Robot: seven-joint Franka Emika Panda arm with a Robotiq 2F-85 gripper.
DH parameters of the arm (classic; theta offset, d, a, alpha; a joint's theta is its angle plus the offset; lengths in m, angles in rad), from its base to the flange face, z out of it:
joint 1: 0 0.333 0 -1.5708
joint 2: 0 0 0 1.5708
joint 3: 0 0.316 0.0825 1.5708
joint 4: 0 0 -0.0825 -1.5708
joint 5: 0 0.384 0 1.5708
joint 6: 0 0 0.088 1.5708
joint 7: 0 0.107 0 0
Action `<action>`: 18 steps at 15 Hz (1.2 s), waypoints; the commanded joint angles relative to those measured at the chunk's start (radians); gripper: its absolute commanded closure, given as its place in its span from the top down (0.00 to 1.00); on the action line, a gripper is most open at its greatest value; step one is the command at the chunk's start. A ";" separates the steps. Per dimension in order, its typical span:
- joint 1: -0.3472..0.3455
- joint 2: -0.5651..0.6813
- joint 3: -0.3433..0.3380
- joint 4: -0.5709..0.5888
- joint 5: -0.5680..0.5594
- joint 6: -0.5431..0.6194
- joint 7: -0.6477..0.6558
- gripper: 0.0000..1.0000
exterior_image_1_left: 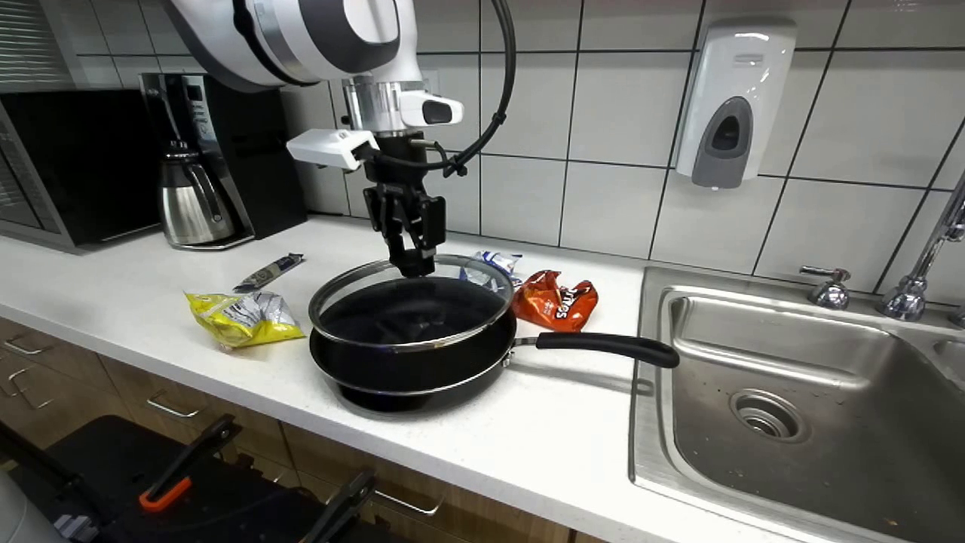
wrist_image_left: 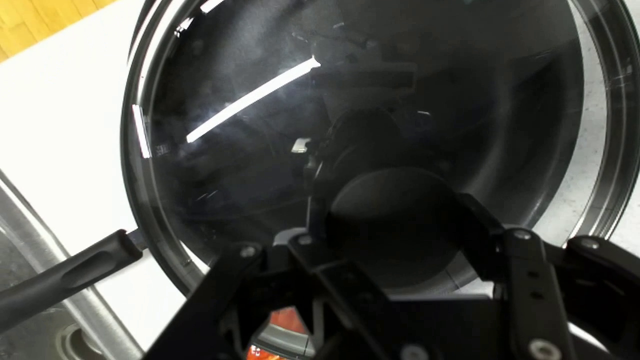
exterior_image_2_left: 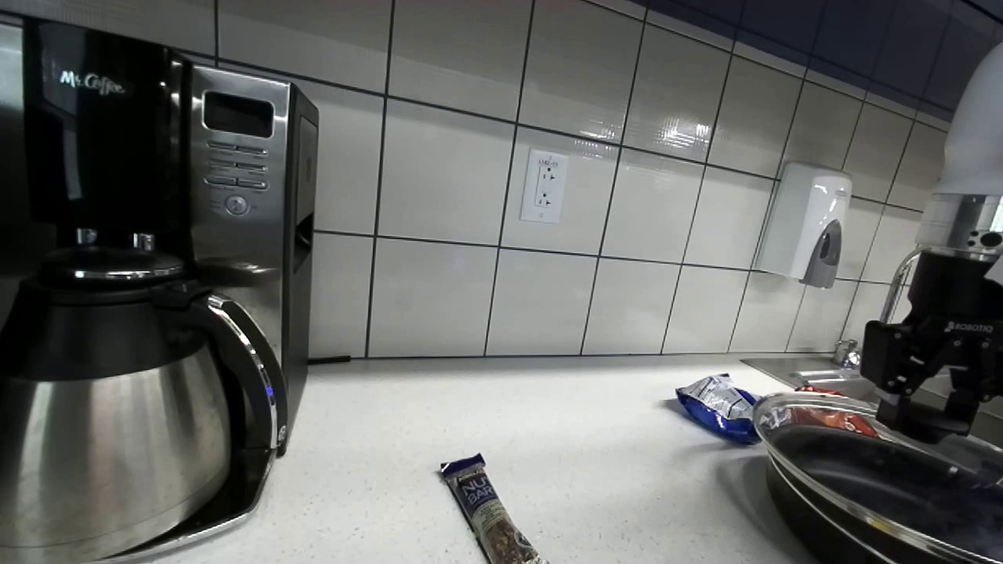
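The jaws of the gripper (exterior_image_1_left: 412, 254) are being held partly closed, and between them the round black knob (wrist_image_left: 392, 225) of a glass lid (exterior_image_1_left: 411, 311) is being gripped; the lid is being held over a black pan (exterior_image_1_left: 422, 377), and in an exterior view a dark band is being left between the two rims; in the wrist view a strip of white countertop (exterior_image_1_left: 558, 437) is being seen through the glass; the pan's black handle (exterior_image_1_left: 611, 345) is being held out over the edge of a steel sink (exterior_image_1_left: 867, 445); room beside and behind the pan is being taken up by a red snack bag (exterior_image_1_left: 558, 302) and a blue-and-silver packet (exterior_image_2_left: 719, 407); away from the sink, a yellow bag (exterior_image_1_left: 245, 318) and a nut bar (exterior_image_2_left: 494, 513) are being borne by the countertop; farther off, a steel carafe (exterior_image_2_left: 117, 446) is being held in a coffee maker (exterior_image_2_left: 243, 274); a soap dispenser (exterior_image_1_left: 754, 68) is being carried by the tiled wall (exterior_image_1_left: 528, 105).
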 commanded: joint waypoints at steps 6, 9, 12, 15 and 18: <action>0.013 -0.009 0.072 0.071 -0.040 -0.027 0.113 0.39; 0.028 0.017 0.091 0.113 -0.039 -0.037 0.119 0.39; 0.049 0.058 0.104 0.164 -0.029 -0.048 0.111 0.39; 0.073 0.112 0.110 0.221 -0.032 -0.060 0.109 0.39; 0.104 0.170 0.108 0.284 -0.036 -0.077 0.107 0.39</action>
